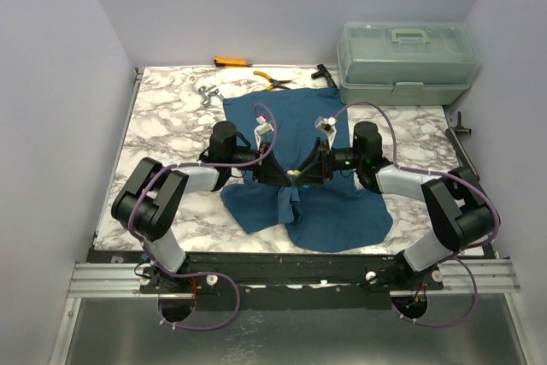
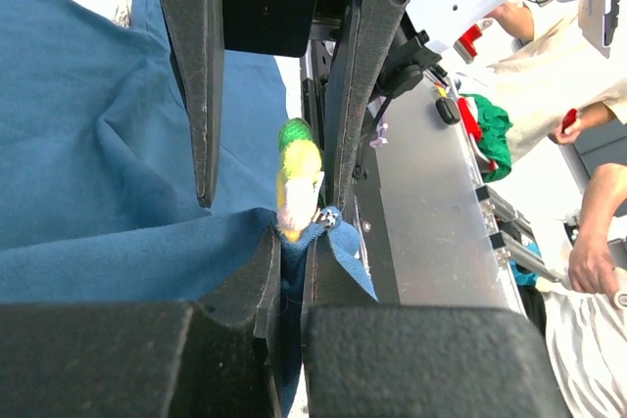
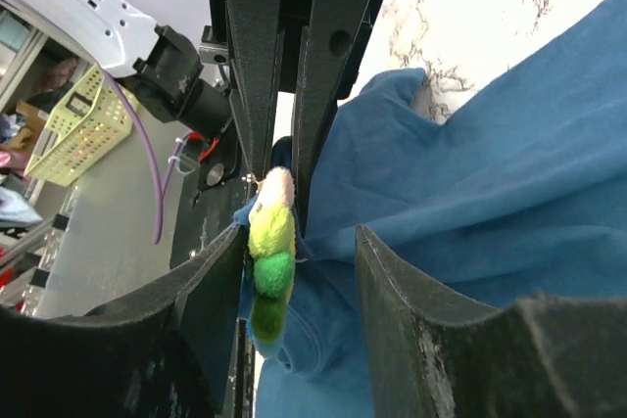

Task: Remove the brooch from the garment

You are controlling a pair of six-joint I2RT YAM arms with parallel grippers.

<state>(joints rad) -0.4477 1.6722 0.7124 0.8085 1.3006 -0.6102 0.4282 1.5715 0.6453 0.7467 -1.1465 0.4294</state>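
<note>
Left wrist: left pincer [image 2: 291, 242] clenched on garment [image 2: 98, 144] right by the brooch [image 2: 297, 173].
Right pincer [image 3: 299, 237] part open, straddling it.

Lidded plastic box [image 1: 406, 61] and pliers [image 1: 275, 83] (orange-handled) sit on the marble table [image 1: 171, 134].

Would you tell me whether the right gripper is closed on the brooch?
No: in the right wrist view the right gripper stands open, with garment showing between the brooch and its far finger.

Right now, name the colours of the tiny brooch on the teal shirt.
The tiny brooch: pale pink, yellow and green, clearest in the right wrist view.
</note>
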